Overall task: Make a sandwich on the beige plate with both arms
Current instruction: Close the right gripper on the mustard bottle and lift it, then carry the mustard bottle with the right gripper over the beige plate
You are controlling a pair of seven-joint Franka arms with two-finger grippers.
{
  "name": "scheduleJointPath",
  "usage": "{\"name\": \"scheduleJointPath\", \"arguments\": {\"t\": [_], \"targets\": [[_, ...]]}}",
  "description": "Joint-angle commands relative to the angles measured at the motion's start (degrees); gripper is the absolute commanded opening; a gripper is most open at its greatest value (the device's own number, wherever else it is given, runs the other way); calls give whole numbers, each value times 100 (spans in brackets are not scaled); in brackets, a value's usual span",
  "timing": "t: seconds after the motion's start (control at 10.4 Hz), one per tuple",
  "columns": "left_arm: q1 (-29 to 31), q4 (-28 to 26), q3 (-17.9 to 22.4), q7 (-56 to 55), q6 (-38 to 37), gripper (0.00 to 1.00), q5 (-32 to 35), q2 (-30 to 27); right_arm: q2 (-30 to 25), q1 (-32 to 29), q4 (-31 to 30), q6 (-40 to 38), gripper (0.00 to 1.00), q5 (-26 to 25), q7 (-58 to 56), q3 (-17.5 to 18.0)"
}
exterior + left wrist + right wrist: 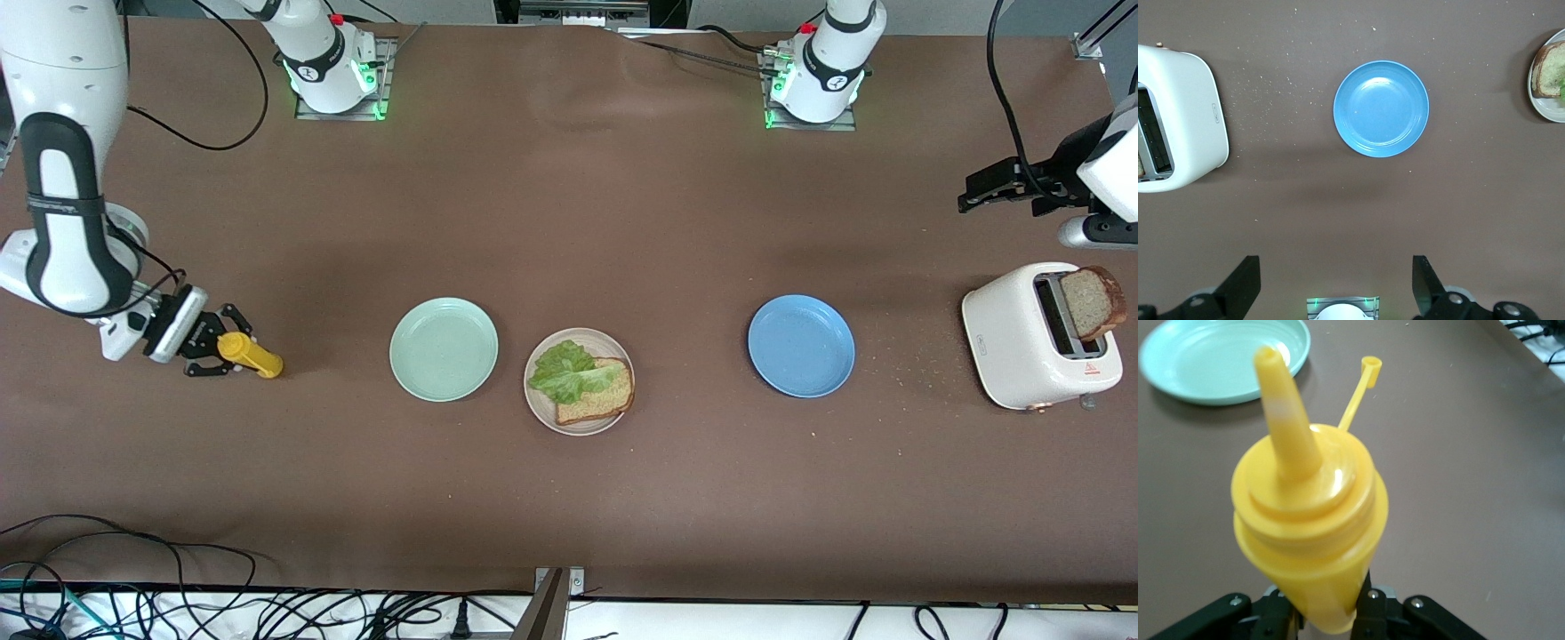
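Note:
The beige plate sits mid-table and holds one brown bread slice with a green lettuce leaf lying over it. The left wrist view catches this plate at its edge. A second bread slice sticks up out of the white toaster. My right gripper is shut on the lower body of a yellow squeeze bottle, whose uncapped nozzle points toward the mint-green plate. My left gripper hangs open and empty, high over the table at the toaster's end.
A mint-green plate stands beside the beige plate toward the right arm's end. A blue plate lies toward the left arm's end. Crumbs dot the table between it and the toaster. Cables run along the front edge.

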Motion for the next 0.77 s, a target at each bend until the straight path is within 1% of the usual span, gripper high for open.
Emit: {"name": "scheduleJointPath", "arguments": {"t": [0.0, 0.19, 0.39, 0.48, 0.68], "targets": [[22, 140, -33, 73, -55, 100, 132, 56, -69, 884, 10, 1056, 0, 93, 454, -63], [22, 140, -33, 73, -55, 100, 132, 56, -69, 1649, 98, 1989, 0, 32, 1059, -90], [22, 140, -33, 73, -55, 100, 132, 56, -17, 2274, 133, 2719, 0, -204, 2155, -99], [22, 140, -33, 73, -55, 100, 141, 56, 27, 2512, 168, 2940, 0, -458, 2796, -99], [22, 140, -33, 73, -55, 100, 202, 56, 202, 2951, 203, 3423, 0, -1239, 4176, -107]]}}
